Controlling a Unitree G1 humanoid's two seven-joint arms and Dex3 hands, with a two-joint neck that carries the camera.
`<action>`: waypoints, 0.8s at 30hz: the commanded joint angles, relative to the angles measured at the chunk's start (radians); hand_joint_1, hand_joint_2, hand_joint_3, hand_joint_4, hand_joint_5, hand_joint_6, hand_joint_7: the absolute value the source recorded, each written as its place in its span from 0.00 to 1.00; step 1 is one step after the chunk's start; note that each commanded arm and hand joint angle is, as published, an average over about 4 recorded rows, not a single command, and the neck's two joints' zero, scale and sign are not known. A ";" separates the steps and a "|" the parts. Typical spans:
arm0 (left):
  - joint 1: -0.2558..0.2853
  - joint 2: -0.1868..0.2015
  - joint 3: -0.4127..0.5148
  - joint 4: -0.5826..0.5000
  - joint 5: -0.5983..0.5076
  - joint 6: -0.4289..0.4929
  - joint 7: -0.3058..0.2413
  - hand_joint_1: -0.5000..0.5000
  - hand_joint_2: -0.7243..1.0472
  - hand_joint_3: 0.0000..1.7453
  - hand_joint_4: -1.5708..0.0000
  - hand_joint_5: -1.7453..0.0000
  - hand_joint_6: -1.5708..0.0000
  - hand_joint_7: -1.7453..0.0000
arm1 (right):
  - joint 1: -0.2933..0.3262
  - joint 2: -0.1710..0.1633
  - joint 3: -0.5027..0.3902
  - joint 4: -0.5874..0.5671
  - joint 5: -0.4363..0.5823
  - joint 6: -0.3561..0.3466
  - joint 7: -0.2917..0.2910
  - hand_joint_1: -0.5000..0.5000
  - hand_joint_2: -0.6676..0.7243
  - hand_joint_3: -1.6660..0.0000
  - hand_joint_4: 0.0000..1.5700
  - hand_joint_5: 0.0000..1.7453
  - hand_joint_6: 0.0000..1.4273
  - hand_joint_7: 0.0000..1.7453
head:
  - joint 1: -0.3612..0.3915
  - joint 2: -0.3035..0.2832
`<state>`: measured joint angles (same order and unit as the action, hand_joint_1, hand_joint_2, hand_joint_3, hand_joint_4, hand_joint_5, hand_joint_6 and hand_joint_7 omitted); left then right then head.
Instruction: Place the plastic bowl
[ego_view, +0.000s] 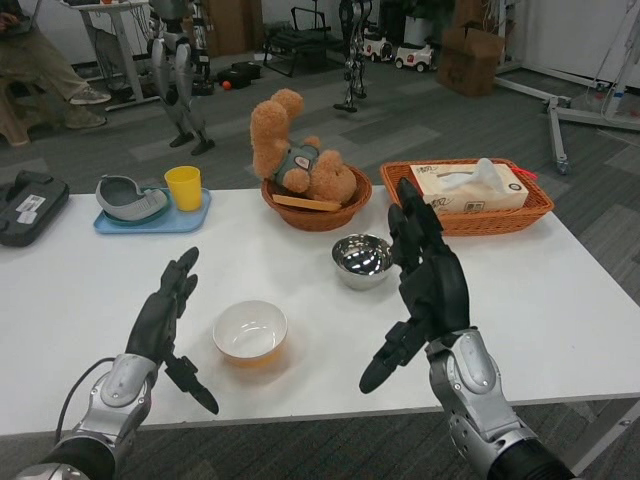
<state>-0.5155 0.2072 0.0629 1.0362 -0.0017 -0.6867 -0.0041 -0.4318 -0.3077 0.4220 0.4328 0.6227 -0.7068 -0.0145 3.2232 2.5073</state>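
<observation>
Sitting between robot hands: plastic bowl (250, 332), untouched.

Nothing legible is showing; small print on the white tissue box (468, 188) beyond the right hand (425, 290) is blurring out.

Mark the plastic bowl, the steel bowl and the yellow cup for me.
translucent orange plastic bowl (250, 333), head view, pale inside bottom.
shiny steel bowl (362, 258), head view, inner hollow.
yellow plastic cup (184, 190), head view, outer wall.
</observation>
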 joint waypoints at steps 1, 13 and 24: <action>0.043 0.011 0.068 -0.143 -0.016 0.012 -0.017 0.02 0.05 0.00 1.00 0.88 1.00 0.88 | 0.004 -0.005 0.000 -0.003 0.002 -0.010 -0.002 0.04 0.95 1.00 0.00 0.00 0.00 0.00 | -0.002 0.010; 0.165 0.065 0.193 -0.757 -0.090 0.388 -0.288 0.02 0.03 0.00 1.00 0.97 1.00 0.88 | 0.002 -0.010 -0.008 -0.002 0.006 -0.010 -0.002 0.04 0.95 1.00 0.00 0.00 0.00 0.00 | -0.027 0.070; 0.168 0.074 0.219 -0.900 -0.087 0.413 -0.315 0.02 0.05 0.00 1.00 1.00 1.00 0.88 | -0.010 -0.014 -0.006 0.003 0.025 -0.010 -0.004 0.04 0.95 1.00 0.00 0.00 0.00 0.00 | -0.039 0.113</action>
<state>-0.3520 0.2731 0.2783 0.1494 -0.0948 -0.2806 -0.3166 -0.4327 -0.3155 0.4187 0.4328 0.6390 -0.7123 -0.0159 3.1841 2.6196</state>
